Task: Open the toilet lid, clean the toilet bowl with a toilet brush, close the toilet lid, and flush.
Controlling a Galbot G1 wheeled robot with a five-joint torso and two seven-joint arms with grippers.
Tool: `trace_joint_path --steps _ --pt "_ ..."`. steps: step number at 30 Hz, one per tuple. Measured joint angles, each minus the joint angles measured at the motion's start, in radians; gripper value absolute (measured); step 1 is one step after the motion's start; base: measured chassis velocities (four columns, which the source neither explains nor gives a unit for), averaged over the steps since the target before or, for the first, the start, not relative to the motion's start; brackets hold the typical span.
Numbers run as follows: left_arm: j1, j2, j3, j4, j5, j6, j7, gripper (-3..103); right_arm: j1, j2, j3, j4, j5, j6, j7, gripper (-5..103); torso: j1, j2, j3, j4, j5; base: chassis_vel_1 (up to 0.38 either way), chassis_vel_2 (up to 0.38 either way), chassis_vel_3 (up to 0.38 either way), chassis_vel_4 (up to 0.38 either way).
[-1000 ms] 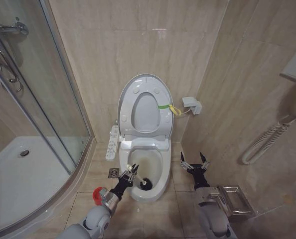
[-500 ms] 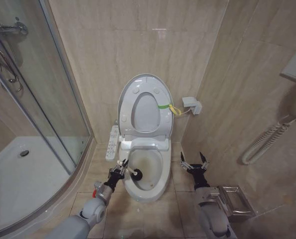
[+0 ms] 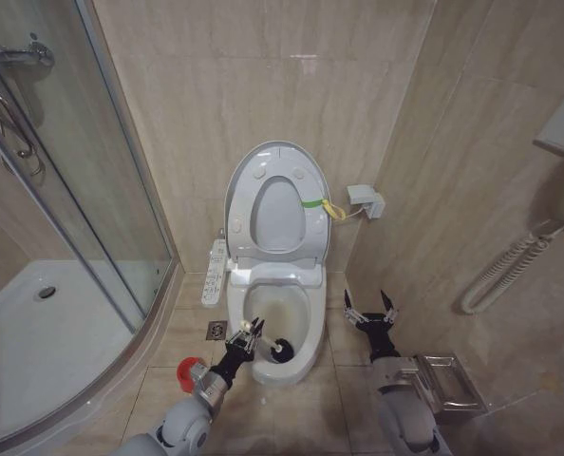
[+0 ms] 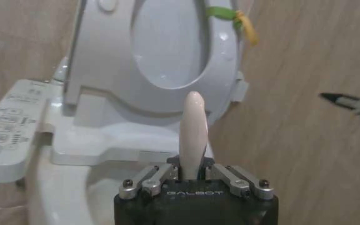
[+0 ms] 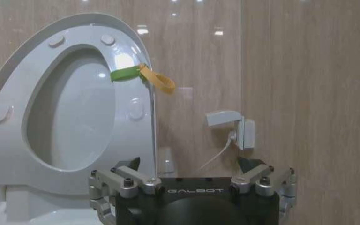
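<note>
The left pincer (image 3: 247, 334) is clamped tight on the pale handle of the toilet brush (image 3: 280, 351), whose black head sits inside the near part of the toilet bowl (image 3: 306, 356), under the upright toilet lid (image 3: 306, 176), while the right pincer (image 3: 370, 311) hangs wide open, empty, just right of the bowl.

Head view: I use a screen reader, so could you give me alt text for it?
The left hand holds the toilet brush, its black head at the near rim of the open toilet bowl, with the toilet lid raised against the wall. The right hand hovers open beside the bowl.
</note>
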State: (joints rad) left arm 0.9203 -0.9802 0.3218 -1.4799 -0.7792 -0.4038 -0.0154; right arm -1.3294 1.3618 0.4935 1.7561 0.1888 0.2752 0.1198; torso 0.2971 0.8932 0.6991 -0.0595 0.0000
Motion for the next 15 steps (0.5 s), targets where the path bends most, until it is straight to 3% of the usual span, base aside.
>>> trace_joint_path --steps 7,15 --pt "-0.055 -0.013 -0.022 0.085 -0.026 -0.009 0.013 19 0.000 0.000 0.000 0.000 0.000 0.000 0.000 100 0.000 0.000 0.000 0.0000 -0.0001 0.000 0.000 0.000 0.000" --pt "-0.011 0.025 -0.032 -0.041 -0.029 0.003 0.000 19 0.000 0.000 0.000 0.000 0.000 0.000 0.000 100 0.000 0.000 0.000 -0.0001 0.0000 0.000 0.000 0.000 0.000"
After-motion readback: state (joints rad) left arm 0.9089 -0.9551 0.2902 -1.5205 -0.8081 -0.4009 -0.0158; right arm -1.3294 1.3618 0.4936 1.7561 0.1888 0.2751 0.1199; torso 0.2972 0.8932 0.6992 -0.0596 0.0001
